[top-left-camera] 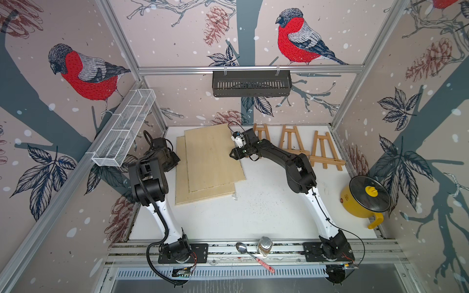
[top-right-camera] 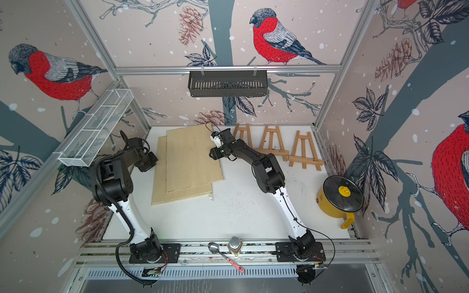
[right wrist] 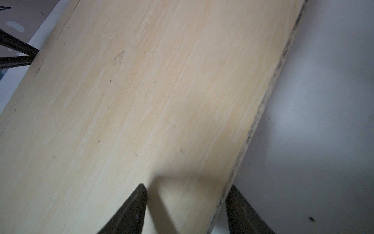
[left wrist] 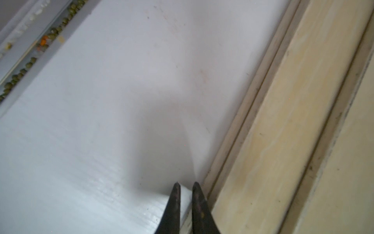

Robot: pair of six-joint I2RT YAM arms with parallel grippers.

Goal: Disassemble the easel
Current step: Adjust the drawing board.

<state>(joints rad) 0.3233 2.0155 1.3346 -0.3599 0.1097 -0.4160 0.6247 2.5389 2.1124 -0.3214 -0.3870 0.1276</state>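
Note:
Three small wooden easels stand along the back right in both top views: one (top-left-camera: 262,132) half hidden behind my right arm, a middle one (top-left-camera: 291,142) and an outer one (top-left-camera: 326,152). Nothing rests on them. Three pale plywood boards lie stacked to their left, the top board (top-left-camera: 213,157) over the lower two (top-left-camera: 182,185). My right gripper (top-left-camera: 234,153) (right wrist: 188,187) is open, straddling the top board's (right wrist: 141,101) right edge: one finger above the wood, the other beyond the edge. My left gripper (top-left-camera: 175,161) (left wrist: 185,185) is shut and empty over the white table (left wrist: 101,121), beside the boards' (left wrist: 293,121) left edge.
A yellow pot with a dark lid (top-left-camera: 365,197) sits at the right wall. A spoon (top-left-camera: 241,247) and a glass jar (top-left-camera: 265,246) lie on the front rail. A white wire basket (top-left-camera: 124,129) hangs on the left wall, a black basket (top-left-camera: 251,83) on the back wall.

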